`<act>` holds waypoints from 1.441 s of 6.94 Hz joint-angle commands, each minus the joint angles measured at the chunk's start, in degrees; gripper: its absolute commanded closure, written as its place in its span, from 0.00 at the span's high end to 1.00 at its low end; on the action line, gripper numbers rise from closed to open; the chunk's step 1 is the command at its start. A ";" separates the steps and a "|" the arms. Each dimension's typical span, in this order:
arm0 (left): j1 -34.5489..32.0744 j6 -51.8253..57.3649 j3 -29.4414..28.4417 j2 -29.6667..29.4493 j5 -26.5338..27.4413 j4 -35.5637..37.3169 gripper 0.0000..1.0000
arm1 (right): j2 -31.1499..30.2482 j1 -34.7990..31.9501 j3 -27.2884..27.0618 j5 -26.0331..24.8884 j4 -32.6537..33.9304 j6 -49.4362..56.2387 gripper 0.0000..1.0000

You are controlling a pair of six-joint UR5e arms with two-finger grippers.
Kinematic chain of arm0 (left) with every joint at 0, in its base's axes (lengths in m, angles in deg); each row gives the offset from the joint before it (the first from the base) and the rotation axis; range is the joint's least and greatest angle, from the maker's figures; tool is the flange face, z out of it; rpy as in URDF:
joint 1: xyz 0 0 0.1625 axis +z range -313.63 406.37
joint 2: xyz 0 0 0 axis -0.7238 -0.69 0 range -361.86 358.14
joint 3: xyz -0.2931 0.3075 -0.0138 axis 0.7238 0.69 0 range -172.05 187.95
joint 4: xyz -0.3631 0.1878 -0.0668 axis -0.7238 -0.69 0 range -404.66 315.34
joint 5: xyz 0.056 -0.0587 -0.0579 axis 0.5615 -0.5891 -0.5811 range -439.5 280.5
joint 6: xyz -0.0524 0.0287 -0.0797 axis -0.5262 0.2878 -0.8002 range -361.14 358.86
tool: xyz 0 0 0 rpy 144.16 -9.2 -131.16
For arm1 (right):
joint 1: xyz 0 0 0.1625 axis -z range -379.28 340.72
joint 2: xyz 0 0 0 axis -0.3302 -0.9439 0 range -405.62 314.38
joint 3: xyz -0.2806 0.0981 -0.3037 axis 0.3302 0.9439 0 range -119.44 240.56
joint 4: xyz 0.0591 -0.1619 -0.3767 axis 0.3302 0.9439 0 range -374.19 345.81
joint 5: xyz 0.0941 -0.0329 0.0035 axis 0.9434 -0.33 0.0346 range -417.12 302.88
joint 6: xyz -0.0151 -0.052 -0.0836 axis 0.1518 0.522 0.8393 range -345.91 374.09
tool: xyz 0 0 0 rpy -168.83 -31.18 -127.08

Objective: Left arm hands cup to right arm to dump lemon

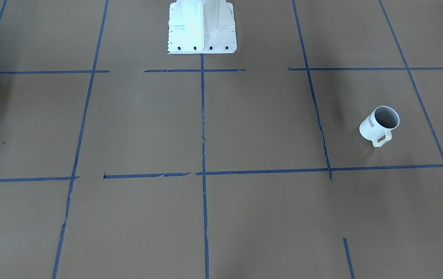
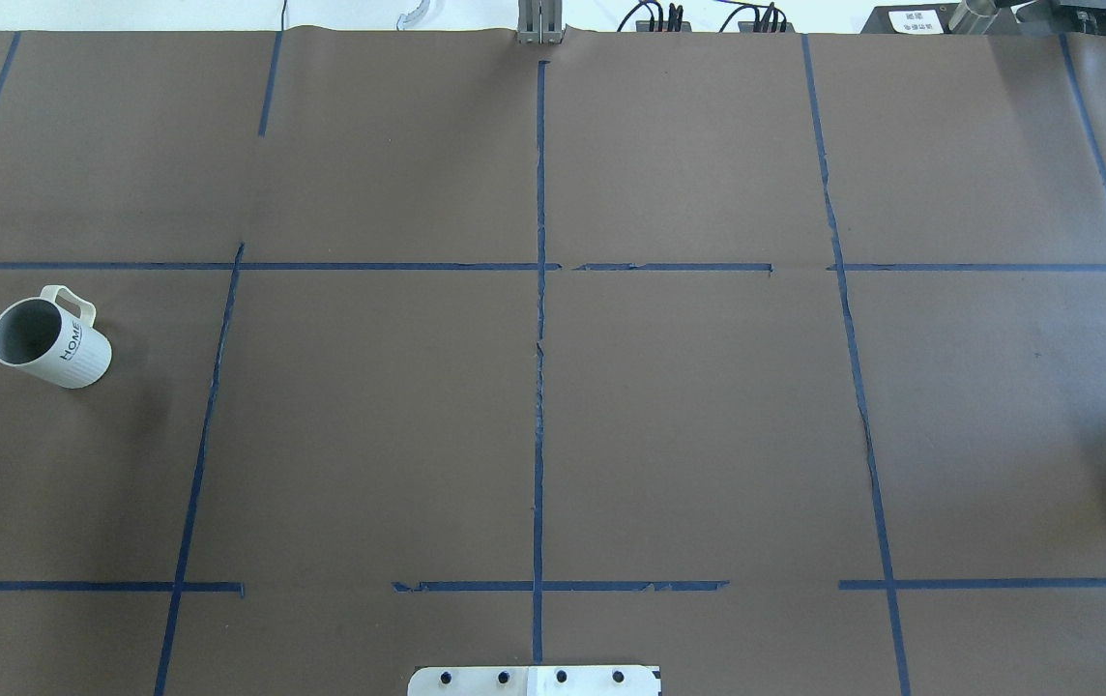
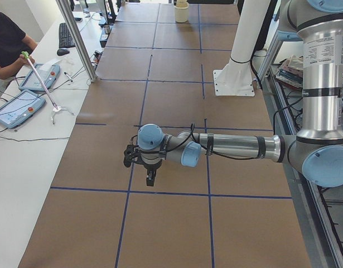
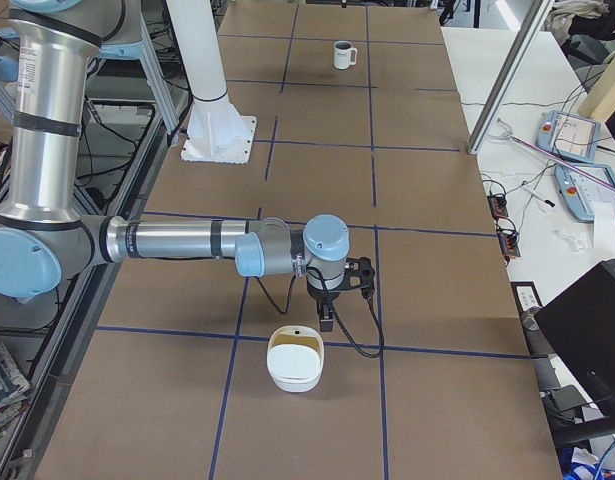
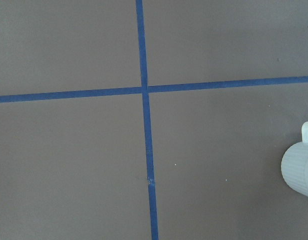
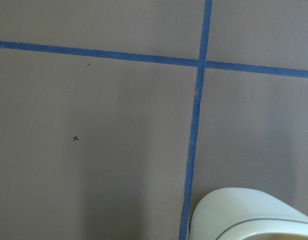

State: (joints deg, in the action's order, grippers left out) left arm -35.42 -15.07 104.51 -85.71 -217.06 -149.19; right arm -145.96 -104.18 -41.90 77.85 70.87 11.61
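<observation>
Cream bowl at 7 o'clock of right gripper | cup at 9 o'clock on table | left gripper and right gripper: both empty, but I cannot tell whether they are open or closed.

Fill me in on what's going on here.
Nothing has been picked up yet. The cup stands upright and untouched on the robot's left side of the table. The left arm and right arm both reach low over the table, with the right gripper beside a cream bowl. No lemon shows.

The white ribbed cup carries dark lettering reading "HOME" on its side (the front-facing view shows only "OME" clearly). A printed label on the left arm is too small to read.
</observation>
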 commanded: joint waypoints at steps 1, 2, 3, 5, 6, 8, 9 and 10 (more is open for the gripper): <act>5.92 -7.58 0.21 0.09 0.02 -3.58 1.00 | 0.06 1.82 -0.02 0.91 -1.11 0.29 1.00; 7.07 -12.22 0.30 -0.17 -0.07 -6.98 1.00 | -0.03 2.80 0.68 0.65 -6.78 -0.23 1.00; 9.87 -20.71 0.12 -0.35 0.10 -12.58 1.00 | -0.03 2.89 0.94 0.73 -8.14 -0.32 1.00; 13.84 -27.03 -0.05 -1.49 0.89 -14.30 1.00 | -0.03 3.77 0.95 0.82 -8.16 -0.59 1.00; 16.73 -27.64 0.12 -1.75 4.98 -14.30 1.00 | -0.03 4.12 0.95 0.82 -8.16 -0.50 1.00; 19.20 -29.92 -0.93 -3.60 5.64 -14.30 1.00 | -0.03 4.13 1.03 0.82 -8.16 -0.50 1.00; 21.04 -29.93 -1.11 -3.51 5.73 -14.22 0.98 | -0.03 4.56 0.95 0.82 -8.16 -0.50 1.00; 21.32 -30.19 -1.11 -3.34 5.64 -14.30 0.75 | -0.03 5.26 0.95 0.73 -8.16 -0.41 1.00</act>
State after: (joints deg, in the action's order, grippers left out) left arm -15.16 -44.89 103.52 -89.10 -211.47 -163.45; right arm -145.99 -99.60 -40.93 78.65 62.72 11.13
